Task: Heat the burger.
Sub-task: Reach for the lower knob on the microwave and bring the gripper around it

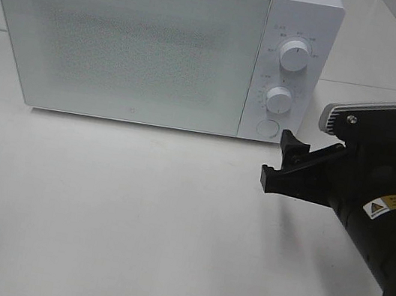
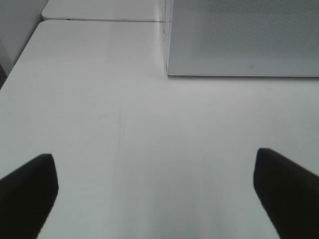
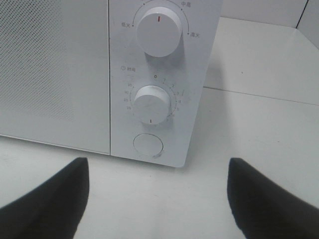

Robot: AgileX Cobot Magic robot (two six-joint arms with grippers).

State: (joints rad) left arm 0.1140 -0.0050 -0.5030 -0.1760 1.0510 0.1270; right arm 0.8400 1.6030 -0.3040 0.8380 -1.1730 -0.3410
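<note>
Close to the microwave (image 1: 300,13)'s round button (image 3: 148,146), the right gripper (image 1: 278,160) is hovering with jaws spread, likely risking a stray bump that opens the door (image 1: 131,46).

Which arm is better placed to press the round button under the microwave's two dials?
Right. The right pincer, open, hovers in front of the round button on the microwave. The left pincer faces the microwave's other end, far from that button.

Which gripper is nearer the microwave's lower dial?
Right. The right gripper sits just in front of the lower dial; the left gripper faces the far corner of the door.
</note>
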